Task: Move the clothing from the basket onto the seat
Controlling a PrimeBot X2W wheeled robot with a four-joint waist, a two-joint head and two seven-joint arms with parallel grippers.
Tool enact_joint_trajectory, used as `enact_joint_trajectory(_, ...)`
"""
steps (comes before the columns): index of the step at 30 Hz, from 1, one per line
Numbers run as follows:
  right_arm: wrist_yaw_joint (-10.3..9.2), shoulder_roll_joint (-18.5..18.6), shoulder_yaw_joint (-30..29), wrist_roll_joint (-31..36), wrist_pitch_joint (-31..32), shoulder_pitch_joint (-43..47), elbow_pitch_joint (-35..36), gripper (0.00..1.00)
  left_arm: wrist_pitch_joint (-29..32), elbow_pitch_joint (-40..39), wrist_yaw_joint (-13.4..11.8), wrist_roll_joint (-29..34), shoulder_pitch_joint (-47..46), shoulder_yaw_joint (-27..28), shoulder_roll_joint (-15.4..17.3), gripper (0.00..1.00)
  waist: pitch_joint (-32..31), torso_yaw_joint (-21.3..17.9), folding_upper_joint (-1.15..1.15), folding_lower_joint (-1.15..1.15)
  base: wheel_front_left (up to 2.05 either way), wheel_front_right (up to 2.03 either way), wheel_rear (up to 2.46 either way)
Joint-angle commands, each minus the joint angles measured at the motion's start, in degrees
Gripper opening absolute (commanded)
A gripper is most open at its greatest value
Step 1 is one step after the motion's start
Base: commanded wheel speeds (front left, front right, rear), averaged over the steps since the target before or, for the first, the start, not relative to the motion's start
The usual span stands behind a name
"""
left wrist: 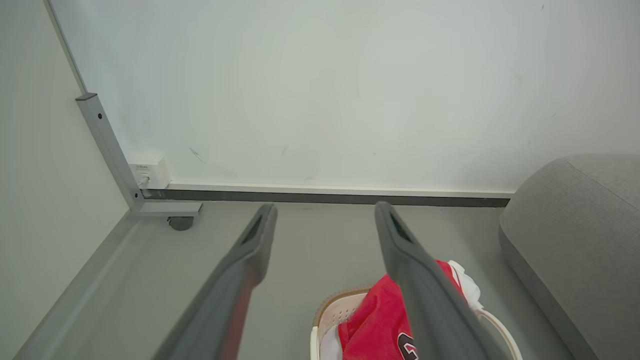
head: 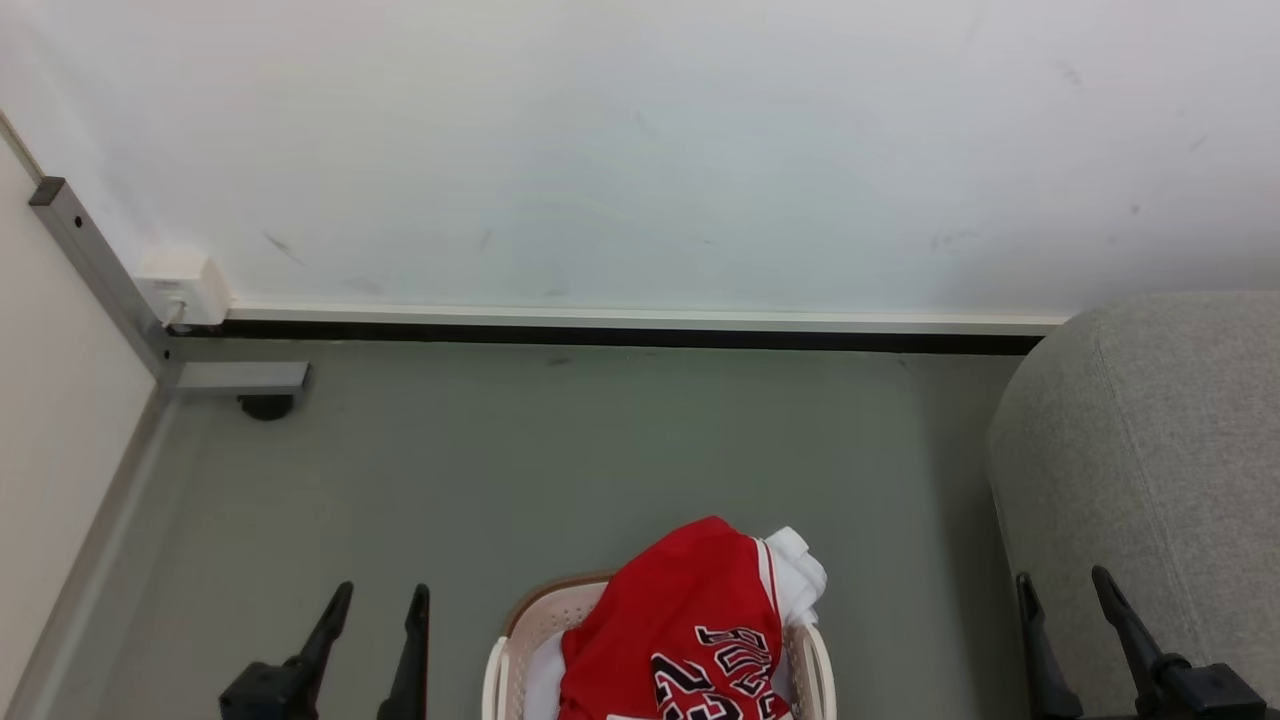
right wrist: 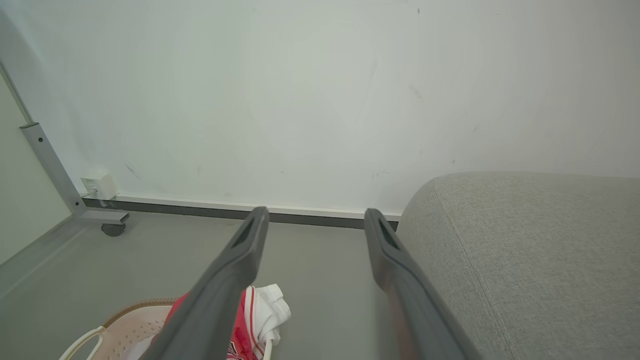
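A: Why does the left gripper [head: 383,592] hang spread and empty beside the basket [head: 530,620]?
B: Likely poised to reach in. The red jersey [head: 690,610] lies heaped inside, spilling over the rim. The right gripper [head: 1061,578], equally spread and empty, waits by the sofa [head: 1150,450] — the drop side.

The head camera looks forward and steeply down on the floor [head: 600,470] before the wall [head: 640,150]; both wrist cameras face that wall more levelly along their own fingers [left wrist: 250,255], and share with it the basket [head: 528,625] and sofa [head: 1150,450].
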State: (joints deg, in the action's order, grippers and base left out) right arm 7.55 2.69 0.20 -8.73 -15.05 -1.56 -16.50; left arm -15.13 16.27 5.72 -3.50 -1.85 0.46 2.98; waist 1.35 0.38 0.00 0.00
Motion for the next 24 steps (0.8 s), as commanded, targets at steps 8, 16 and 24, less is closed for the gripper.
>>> enact_joint_trajectory(8,-0.12,0.3,1.1,-1.3,-0.1,-3.1,2.0,1.00,0.0,0.6,1.1,0.7,-4.2,-2.7,0.1,1.00,4.9,-2.8,0.00,0.00,0.00,0.00,0.00)
enact_joint_trajectory(16,-0.12,0.3,2.9,-3.1,-0.1,-7.1,4.1,1.00,0.0,7.3,1.7,0.6,-11.4,-13.0,2.3,1.00,12.3,-7.2,0.00,0.00,0.00,0.00,0.00)
enact_joint_trajectory(24,-0.12,0.3,4.7,-4.4,-0.1,-10.9,6.4,1.00,0.9,20.7,1.7,-4.0,-20.8,-26.5,6.4,1.00,19.3,-11.1,0.00,0.00,0.00,0.00,0.00)
